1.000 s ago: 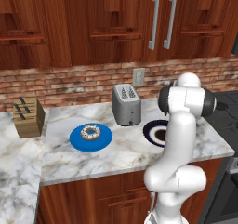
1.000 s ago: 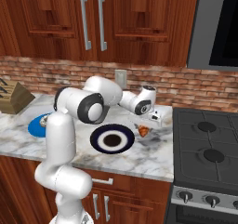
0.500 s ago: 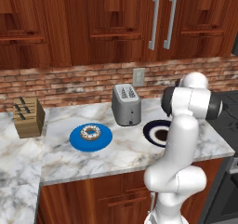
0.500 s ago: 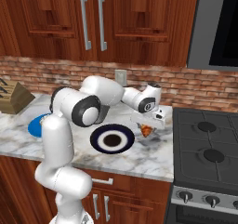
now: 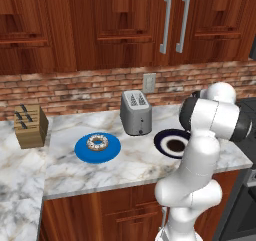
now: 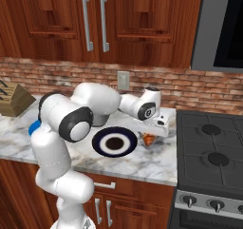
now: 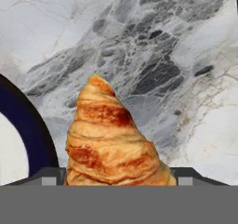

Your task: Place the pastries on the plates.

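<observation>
Pincer clamps a croissant between its fingertips, held just above the marble counter, right of the navy plate, whose dark rim and white ring we see at the left of the hand view. We note the white arm reaching over that plate. Farther left, past the toaster, lies the blue plate with the iced donut on it. A knife block stands at the far left.

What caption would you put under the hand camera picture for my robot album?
A golden croissant sits between the gripper fingertips, above the marble counter, beside the navy plate.
</observation>
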